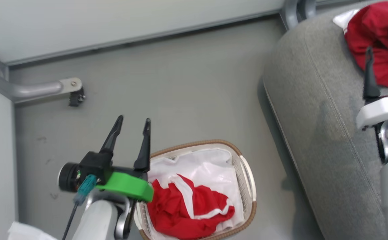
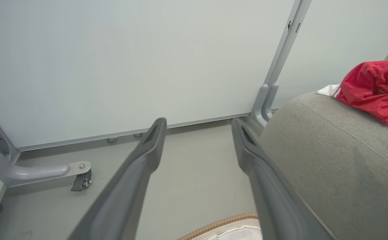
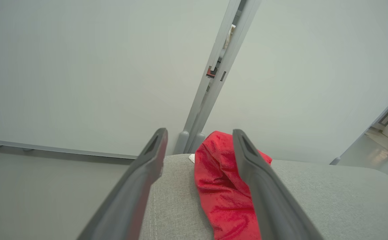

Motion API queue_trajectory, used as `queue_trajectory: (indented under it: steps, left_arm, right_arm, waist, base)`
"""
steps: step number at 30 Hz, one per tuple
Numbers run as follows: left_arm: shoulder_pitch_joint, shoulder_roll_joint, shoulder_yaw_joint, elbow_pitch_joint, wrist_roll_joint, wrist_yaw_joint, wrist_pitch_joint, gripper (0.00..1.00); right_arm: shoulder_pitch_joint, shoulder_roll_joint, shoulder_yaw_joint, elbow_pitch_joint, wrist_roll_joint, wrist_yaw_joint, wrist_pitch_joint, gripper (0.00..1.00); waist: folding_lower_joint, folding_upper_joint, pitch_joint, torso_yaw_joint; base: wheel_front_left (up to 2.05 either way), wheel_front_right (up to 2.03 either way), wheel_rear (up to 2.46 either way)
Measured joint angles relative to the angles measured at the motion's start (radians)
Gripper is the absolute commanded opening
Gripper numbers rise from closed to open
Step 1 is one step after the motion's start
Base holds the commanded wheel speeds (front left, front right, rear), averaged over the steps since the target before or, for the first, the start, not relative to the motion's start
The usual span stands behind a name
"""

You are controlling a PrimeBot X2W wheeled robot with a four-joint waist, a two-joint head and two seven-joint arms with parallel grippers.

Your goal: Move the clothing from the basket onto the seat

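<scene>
One red garment with white stripes (image 1: 187,210) lies bunched in the white basket (image 1: 247,176), on its white liner, at the bottom middle of the head view. My left gripper (image 1: 133,119) hangs open and empty above the basket's left rim, fingers pointing at the floor beyond; the brown rim (image 2: 220,222) shows below them. A second red garment (image 1: 377,36) rests on the grey seat (image 1: 314,100) at the upper right. My right gripper (image 1: 387,50) stands open over it, and the red garment (image 3: 220,186) lies loose on the seat (image 3: 180,206) between the fingers. The left wrist view also shows that garment (image 2: 374,86).
White partition panels close off the far side. A grey metal leg with a caster (image 1: 75,91) stands on the floor at the left, and a grey post (image 1: 294,10) rises behind the seat's end. A white cloth (image 1: 27,231) lies at the bottom left.
</scene>
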Motion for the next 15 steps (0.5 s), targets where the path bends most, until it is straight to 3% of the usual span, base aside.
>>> queue_trajectory:
  steps: [7,15]
  left_arm:
    - [0.122,-0.003,0.109,-0.007,0.003,0.017,0.0,1.0]
    - [0.214,-0.004,0.195,-0.011,-0.006,0.019,0.0,1.0]
  right_arm:
    - [0.133,0.095,0.038,-0.05,0.047,0.0,0.0,1.0]
    - [0.296,0.12,0.124,-0.078,0.131,0.0,0.0,1.0]
  waist:
    - [0.0,0.0,-0.11,0.063]
    - [0.0,0.0,-0.2,0.128]
  base:
    - [0.0,0.0,0.0]
    - [0.0,0.0,0.0]
